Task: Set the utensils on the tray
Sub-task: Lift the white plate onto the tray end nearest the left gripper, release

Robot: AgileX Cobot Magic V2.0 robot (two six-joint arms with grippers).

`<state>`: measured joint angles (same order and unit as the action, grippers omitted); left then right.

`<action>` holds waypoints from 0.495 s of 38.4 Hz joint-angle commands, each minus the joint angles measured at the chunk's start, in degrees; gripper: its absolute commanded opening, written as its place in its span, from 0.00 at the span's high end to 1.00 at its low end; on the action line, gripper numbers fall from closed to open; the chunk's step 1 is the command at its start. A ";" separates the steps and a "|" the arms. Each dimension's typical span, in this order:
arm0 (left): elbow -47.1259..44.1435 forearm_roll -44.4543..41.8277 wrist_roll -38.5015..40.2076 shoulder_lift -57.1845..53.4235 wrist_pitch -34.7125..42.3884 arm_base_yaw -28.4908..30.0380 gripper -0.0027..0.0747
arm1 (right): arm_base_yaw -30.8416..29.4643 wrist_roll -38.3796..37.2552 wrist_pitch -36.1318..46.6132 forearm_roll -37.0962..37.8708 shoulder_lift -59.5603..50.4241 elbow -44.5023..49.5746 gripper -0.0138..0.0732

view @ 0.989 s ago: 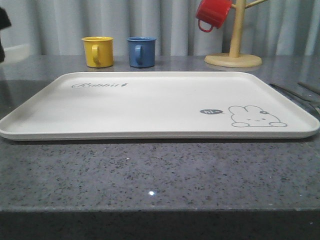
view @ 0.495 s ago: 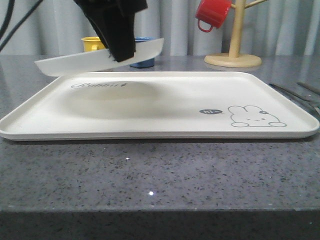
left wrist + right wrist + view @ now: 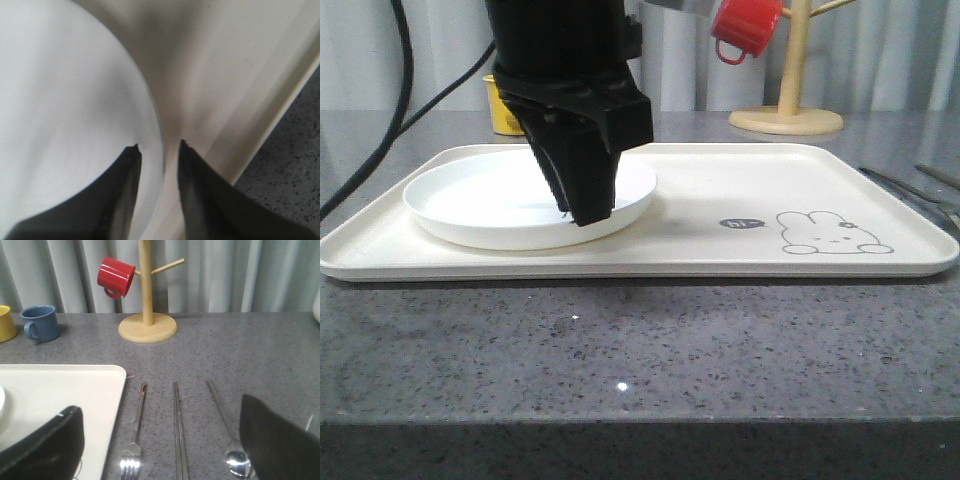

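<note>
The cream tray (image 3: 750,185) with the rabbit drawing lies across the grey counter. A round white plate (image 3: 480,195) rests on its left half. My left gripper (image 3: 585,212) stands over the plate's right rim; in the left wrist view the gripper (image 3: 157,147) has one finger inside the plate (image 3: 65,100) and one outside, opening at the rim. The utensils lie on the counter right of the tray (image 3: 60,390): fork (image 3: 136,425), chopsticks (image 3: 178,430), spoon (image 3: 225,425). My right gripper (image 3: 157,405) hovers open above them, holding nothing.
A wooden mug tree (image 3: 147,315) with a red mug (image 3: 116,276) stands behind the utensils. A blue mug (image 3: 41,322) and a yellow mug (image 3: 500,110) sit behind the tray. Curtains close the back. Bare counter runs in front of the tray.
The left arm came in from the left carrying the plate, tilted in the air earlier, and has lowered it flat onto the tray's left half.
</note>
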<state>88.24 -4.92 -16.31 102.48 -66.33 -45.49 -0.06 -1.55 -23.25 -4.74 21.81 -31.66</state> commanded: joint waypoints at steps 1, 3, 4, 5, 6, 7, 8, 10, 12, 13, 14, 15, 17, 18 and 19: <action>2.30 0.34 0.68 -2.62 -0.99 0.33 0.47 | -0.23 0.66 4.26 0.54 0.84 -1.96 0.09; 3.97 0.34 0.68 -2.62 -4.55 0.33 0.45 | -0.23 0.66 4.26 0.54 0.84 -1.96 0.09; 5.07 0.34 0.68 -2.62 -6.29 0.33 0.46 | -0.23 0.66 4.26 0.54 0.84 -1.96 0.09; 6.10 0.34 0.68 -2.89 -6.18 0.33 0.48 | -0.23 0.66 4.26 0.54 0.84 -1.96 0.09; 6.87 0.34 0.68 -3.32 -6.18 0.33 0.50 | -0.23 0.66 4.26 0.54 0.84 -1.96 0.09; 7.42 0.34 0.68 -3.61 -6.18 0.33 0.54 | -0.23 0.66 4.26 0.54 0.84 -1.96 0.09; 7.94 0.22 0.68 -3.95 -6.18 0.33 0.59 | -0.23 0.66 4.26 0.54 0.84 -1.96 0.09; 7.96 -0.34 0.68 -5.22 -6.18 0.33 0.73 | -0.23 0.66 4.26 0.54 0.84 -1.96 0.09; 7.96 -0.47 0.68 -6.55 -6.18 0.70 0.88 | -0.23 0.66 4.26 0.54 0.84 -1.96 0.09; 7.96 -0.47 0.68 -7.17 -6.18 0.91 0.95 | -0.23 0.66 4.26 0.54 0.84 -1.96 0.09; 7.96 -0.47 0.68 -7.87 -6.18 1.47 0.99 | -0.23 0.66 4.26 0.54 0.84 -1.96 0.09; 7.96 -0.35 0.76 -8.50 -6.18 2.07 0.99 | -0.23 0.66 4.26 0.54 0.84 -1.96 0.09; 7.52 0.29 1.35 -10.17 -6.18 3.95 0.99 | -0.23 0.66 4.26 0.54 0.84 -1.96 0.09; 7.28 0.41 2.03 -11.06 -6.18 5.25 0.99 | -0.23 0.66 4.26 0.54 0.84 -1.96 0.09; 6.96 0.39 2.55 -11.80 -6.18 6.48 0.99 | -0.23 0.66 4.26 0.54 0.84 -1.96 0.09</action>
<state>94.20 -4.64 -15.46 94.99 -70.95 -41.30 -0.06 -1.55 -23.25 -4.74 21.81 -31.66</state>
